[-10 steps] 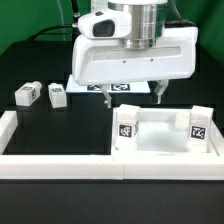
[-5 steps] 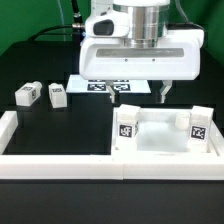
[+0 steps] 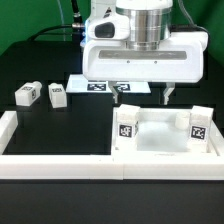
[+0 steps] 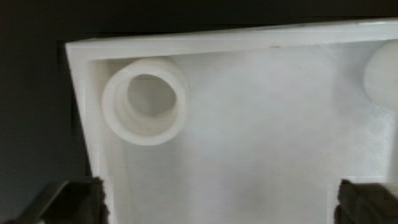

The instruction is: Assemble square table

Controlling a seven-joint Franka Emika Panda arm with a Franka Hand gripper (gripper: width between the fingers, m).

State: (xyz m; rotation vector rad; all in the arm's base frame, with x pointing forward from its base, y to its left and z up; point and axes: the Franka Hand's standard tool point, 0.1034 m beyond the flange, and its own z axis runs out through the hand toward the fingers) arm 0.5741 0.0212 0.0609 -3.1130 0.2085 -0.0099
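The white square tabletop lies at the exterior view's right with two tagged legs standing in its near corners. Two loose white legs lie at the left. My gripper hangs open and empty just above the tabletop's far edge. In the wrist view the tabletop fills the picture, with an empty round socket seen in one corner. The gripper stands open over it, and its dark fingertips straddle the white surface.
The marker board lies behind the gripper. A long white border rail runs along the front, and another stands at the left.
The gripper has come down a little and shifted slightly toward the exterior view's right. It stays open. The parts have not moved.
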